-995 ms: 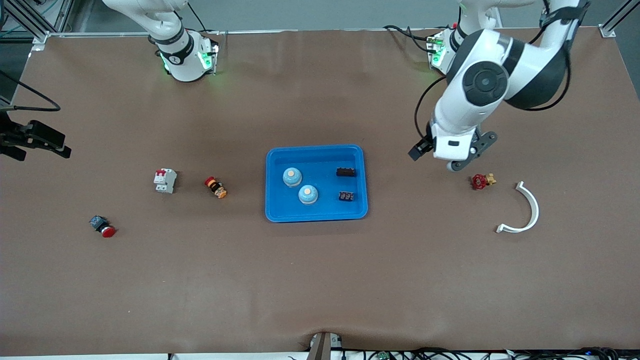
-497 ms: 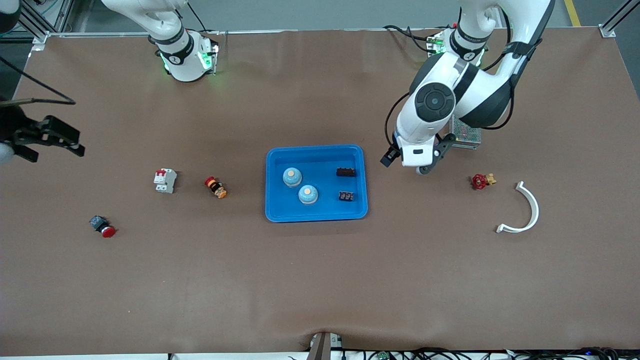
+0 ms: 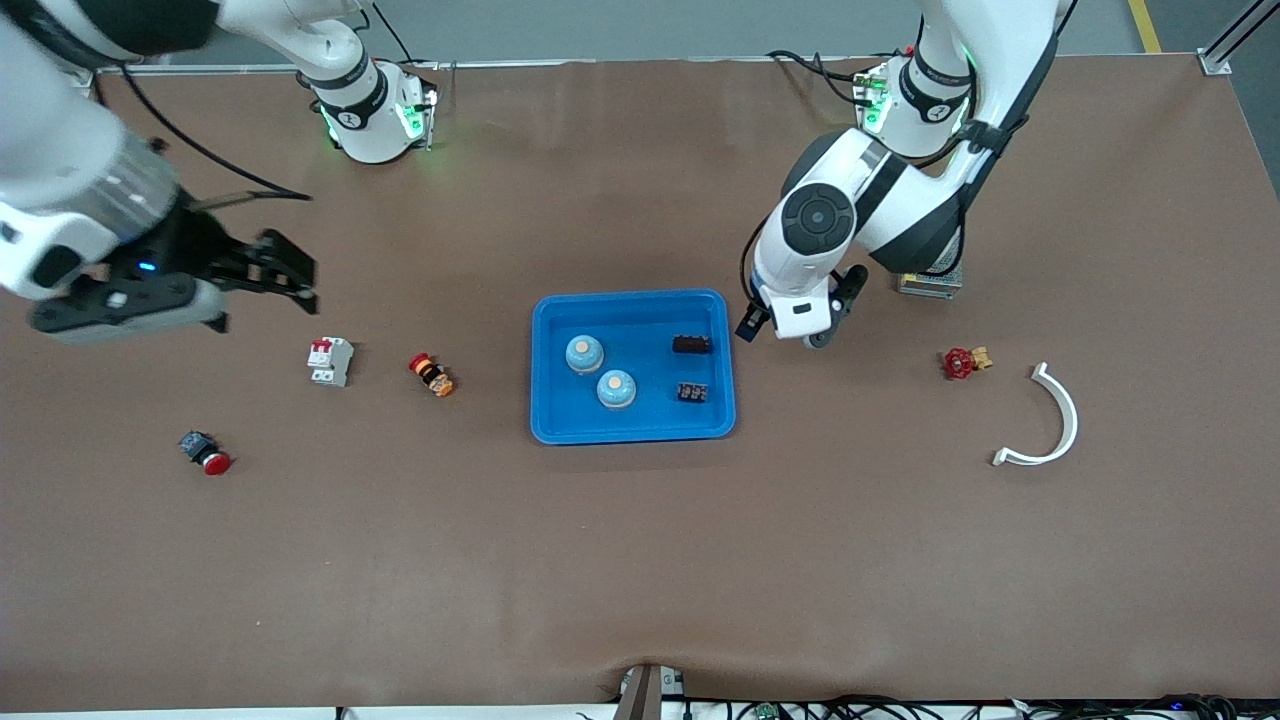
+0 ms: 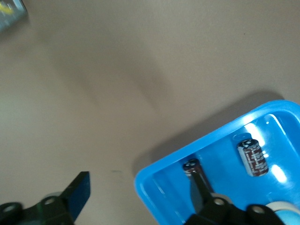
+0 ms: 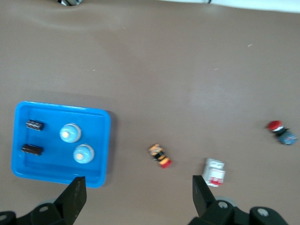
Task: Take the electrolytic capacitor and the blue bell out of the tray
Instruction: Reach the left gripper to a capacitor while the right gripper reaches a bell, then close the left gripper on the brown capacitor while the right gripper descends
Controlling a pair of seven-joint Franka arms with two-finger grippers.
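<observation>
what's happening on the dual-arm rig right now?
Nothing is picked yet. The blue tray holds two blue bells and two dark capacitors. The left gripper, open and empty, hangs over the table just beside the tray's edge at the capacitors' end. The right gripper, also open and empty, hangs over the table near the white breaker toward its own end of the table. Neither gripper touches anything.
</observation>
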